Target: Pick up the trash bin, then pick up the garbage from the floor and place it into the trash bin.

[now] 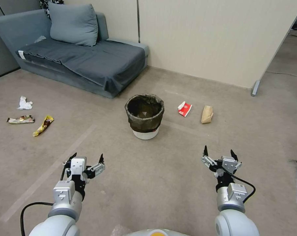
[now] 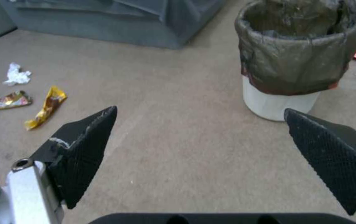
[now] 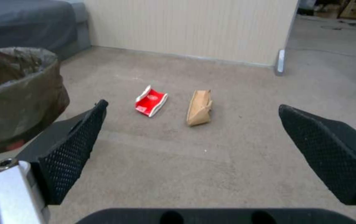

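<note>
The floor (image 1: 155,183) is beige short carpet with pale tape lines; a grey sofa (image 1: 79,59) stands against a cream panel wall (image 1: 214,36). The trash bin (image 1: 144,116), white with a dark bag folded over its rim, stands upright mid-floor ahead of the robot. To its right lie a red-and-white carton (image 1: 185,108) and a tan paper bag (image 1: 207,114); well to its left, a crumpled tissue (image 1: 24,103) and two wrappers (image 1: 43,125). The left gripper (image 1: 87,158) and right gripper (image 1: 219,153) hover well above the carpet, short of the bin, jaws spread wide, empty.
</note>
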